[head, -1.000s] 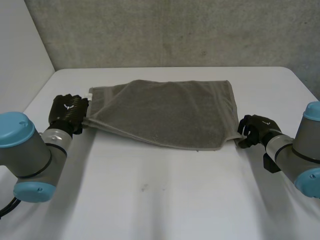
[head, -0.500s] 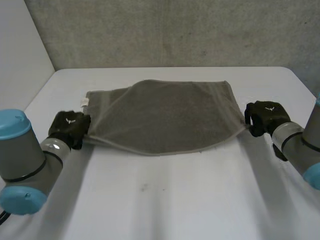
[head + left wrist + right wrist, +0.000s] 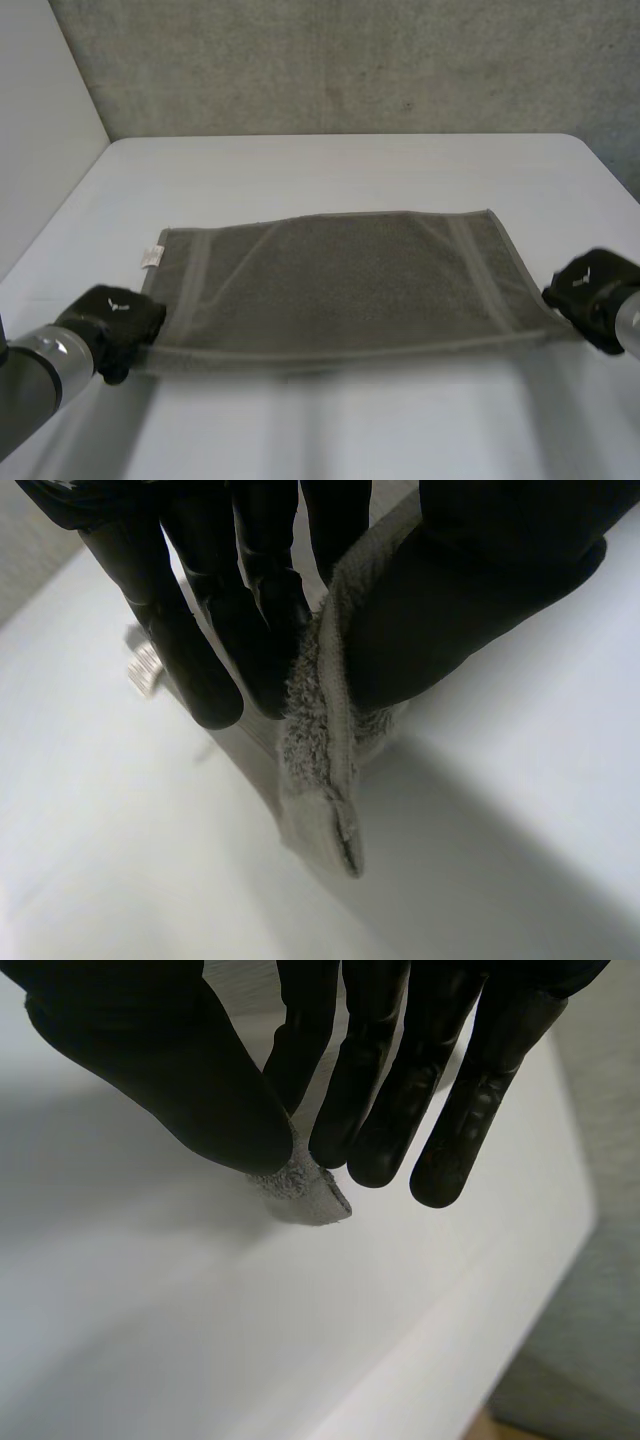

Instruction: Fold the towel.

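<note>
A grey towel (image 3: 340,280) is stretched taut between my two hands, lifted above the white table (image 3: 340,170) at its near edge. My left hand (image 3: 112,322) pinches the near left corner of the towel (image 3: 322,750) between thumb and fingers (image 3: 215,630). At the other end, my right hand (image 3: 592,290) pinches the near right corner (image 3: 300,1192) between its thumb and fingers (image 3: 390,1080). A small white label (image 3: 152,257) sticks out at the towel's far left corner.
A grey wall (image 3: 340,60) stands behind the table, and a white panel (image 3: 40,130) rises at its left side. The table's right edge (image 3: 470,1290) runs close under my right hand.
Both hands have pulled toward me with the towel's corners, drawing it flat and taut. My right hand closed on its corner during this time.
</note>
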`<state>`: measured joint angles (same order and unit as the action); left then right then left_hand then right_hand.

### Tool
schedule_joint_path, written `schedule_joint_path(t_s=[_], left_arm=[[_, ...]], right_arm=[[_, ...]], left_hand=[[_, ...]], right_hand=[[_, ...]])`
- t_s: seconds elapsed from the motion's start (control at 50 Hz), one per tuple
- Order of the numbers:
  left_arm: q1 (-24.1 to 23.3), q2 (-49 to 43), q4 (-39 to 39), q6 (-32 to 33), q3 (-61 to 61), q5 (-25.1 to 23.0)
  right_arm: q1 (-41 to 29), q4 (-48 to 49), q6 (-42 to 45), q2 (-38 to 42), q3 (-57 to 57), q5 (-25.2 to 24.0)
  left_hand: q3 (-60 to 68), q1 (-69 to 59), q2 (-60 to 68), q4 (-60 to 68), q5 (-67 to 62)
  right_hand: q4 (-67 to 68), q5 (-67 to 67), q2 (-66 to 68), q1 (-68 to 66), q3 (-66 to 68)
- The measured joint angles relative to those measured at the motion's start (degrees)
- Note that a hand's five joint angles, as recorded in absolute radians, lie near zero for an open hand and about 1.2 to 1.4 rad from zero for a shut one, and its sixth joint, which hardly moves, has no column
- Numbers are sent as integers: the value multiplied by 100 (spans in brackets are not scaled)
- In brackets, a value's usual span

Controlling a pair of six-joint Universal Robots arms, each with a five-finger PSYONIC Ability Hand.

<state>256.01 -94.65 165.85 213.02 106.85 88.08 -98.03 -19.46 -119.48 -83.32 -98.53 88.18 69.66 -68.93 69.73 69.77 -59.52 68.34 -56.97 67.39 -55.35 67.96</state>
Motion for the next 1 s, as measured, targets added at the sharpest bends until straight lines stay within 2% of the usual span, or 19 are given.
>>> schedule_joint_path(t_s=[0.06,0.16,0.22,0.24,0.44,0.68,0.7,0.72,0.74,0.76,0.8,0.82,0.84,0.9,1.0], left_arm=[[-7,-101,212,9,-151,-10],[-33,-855,984,11,-734,-3],[-48,-1403,1396,6,-1174,3],[-58,-1844,1663,0,-1560,11],[-94,-3902,2287,-26,-3835,85],[-122,-5247,2420,-20,-5717,87],[-130,-5284,2436,-20,-5756,80],[-147,-5328,2464,-19,-5796,68],[-161,-5346,2483,-19,-5808,63],[-192,-5359,2517,-18,-5807,52],[-215,-5361,2541,-18,-5796,45],[-243,-5355,2568,-17,-5775,41],[-333,-5293,2658,-16,-5685,31],[-405,-5104,2747,-17,-5512,31],[-471,-4365,2867,-48,-4917,47]], right_arm=[[-29,372,-34,74,130,-31],[-292,1575,-217,801,689,-39],[-516,2154,-308,1359,1097,-13],[-634,2460,-347,1709,1362,14],[-907,4127,-339,3759,3101,84],[-886,4584,-259,5336,4837,52],[-885,4577,-252,5403,4912,62],[-885,4568,-246,5469,4984,74],[-885,4560,-244,5500,5016,84],[-885,4549,-248,5526,5038,98],[-885,4537,-254,5531,5040,108],[-886,4519,-262,5522,5032,118],[-888,4440,-299,5437,4960,137],[-889,4275,-446,5156,4766,127],[-867,3839,-1252,4049,4049,27]], left_hand=[[0,0,0,0,0],[0,0,0,0,0],[0,-2,0,0,0],[0,-3,0,0,0],[0,-2,0,0,0],[-46,24,-83,-50,39],[-827,664,-840,-710,646],[-1570,1492,-1599,-1451,1379],[-2743,2933,-2801,-2655,2586],[-3751,4113,-3828,-3696,3642],[-3751,4113,-3828,-3696,3642],[-3751,4113,-3828,-3696,3642],[-5216,5113,-5254,-5235,5126],[-5573,5495,-5585,-5593,5479],[-5895,5769,-5909,-5895,5726]], right_hand=[[0,0,0,0,0],[0,-8,0,0,0],[0,-15,0,0,0],[0,-16,0,0,0],[0,-20,0,0,0],[-49,5,-29,55,-37],[-257,193,-314,282,-241],[-1820,1673,-1933,1763,-1801],[-1820,1673,-1933,1763,-1801],[-2517,2348,-2517,2310,-2494],[-2517,2348,-2517,2310,-2494],[-4490,4323,-4546,3873,-4537],[-5484,5317,-5393,4341,-5505],[-5511,5388,-5445,4342,-5578],[-5511,5392,-5445,4342,-5578]])
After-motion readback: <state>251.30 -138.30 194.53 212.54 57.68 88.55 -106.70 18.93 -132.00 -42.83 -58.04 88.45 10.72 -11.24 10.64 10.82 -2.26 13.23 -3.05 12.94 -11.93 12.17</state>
